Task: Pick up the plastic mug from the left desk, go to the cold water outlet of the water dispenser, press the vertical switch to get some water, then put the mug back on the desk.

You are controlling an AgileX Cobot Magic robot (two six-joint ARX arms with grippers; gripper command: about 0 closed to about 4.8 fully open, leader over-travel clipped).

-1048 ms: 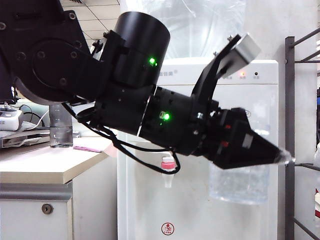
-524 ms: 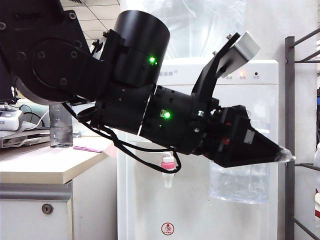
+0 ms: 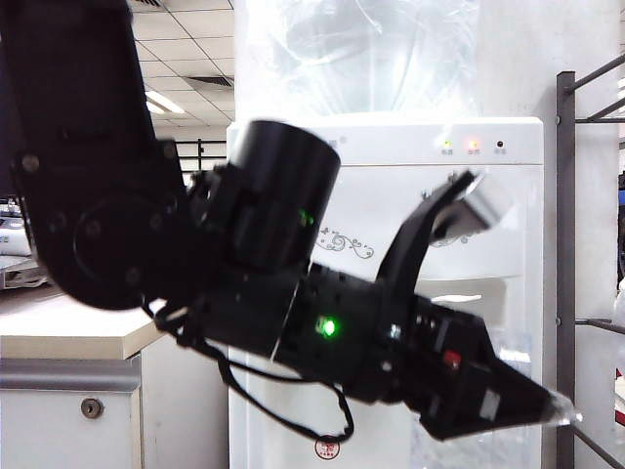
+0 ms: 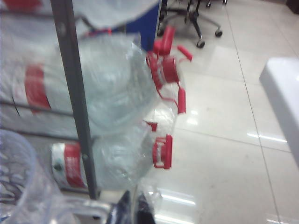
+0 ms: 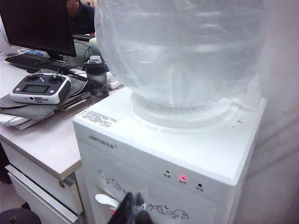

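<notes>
The plastic mug point(image 3: 488, 396) hung in front of the water dispenser point(image 3: 391, 186), low against its white front panel, seen in the exterior view as a clear rippled body under the black arm. In the left wrist view the mug point(image 4: 21, 186) showed as a see-through dimpled wall at the frame's edge, its handle running toward the fingertips. The left gripper point(image 3: 557, 410) had its jaws pressed together on that handle, the dark tips point(image 4: 133, 212) meeting with no gap visible. The gripper pointed toward the metal rack point(image 3: 566, 244) beside the dispenser; the wrist camera looked past a rack post point(image 4: 74, 93) at stacked water bottles point(image 4: 117, 84) with red caps and labels, lying above a glossy tiled floor point(image 4: 224, 140).

The taps were hidden behind the arm in the exterior view. The left desk point(image 3: 68, 332) stood just beside the dispenser, its round lock point(image 3: 93, 407) visible on the cabinet front.

The right gripper point(image 5: 134, 210) hovered high, above and in front of the dispenser's top, its dark tips close together and holding nothing. Below it lay the indicator lights point(image 5: 182, 178), one red. A remote controller point(image 5: 39, 87) and a dark bottle point(image 5: 96, 77) stood on the desk.
</notes>
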